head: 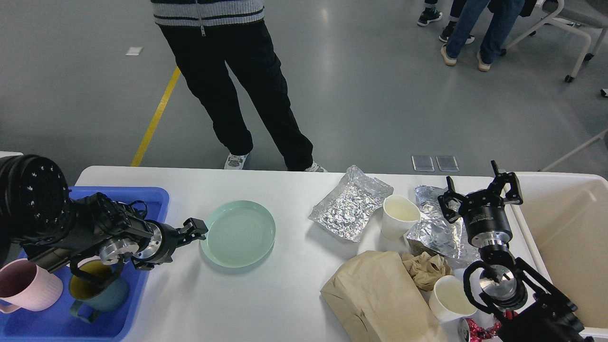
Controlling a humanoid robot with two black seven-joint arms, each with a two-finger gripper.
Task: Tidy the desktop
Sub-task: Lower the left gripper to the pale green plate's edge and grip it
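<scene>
The white desktop (266, 304) holds a pale green plate (237, 233) left of centre. My left gripper (189, 239) is low at the plate's left rim, open, its upper finger (198, 226) touching or almost touching the rim. At the right, my right gripper (479, 192) stands open above crumpled foil (430, 232) and holds nothing. A second foil sheet (349, 205), two paper cups (399, 216) (451, 297), a brown paper bag (380, 294) and a crumpled napkin (425, 268) lie on the right half.
A blue tray (147, 197) at the left holds a pink mug (28, 285) and a teal mug (102, 292); my left arm hides the rest. A cream bin (570, 228) stands at the right edge. A person (237, 95) stands at the far side. A red drink can lies front right.
</scene>
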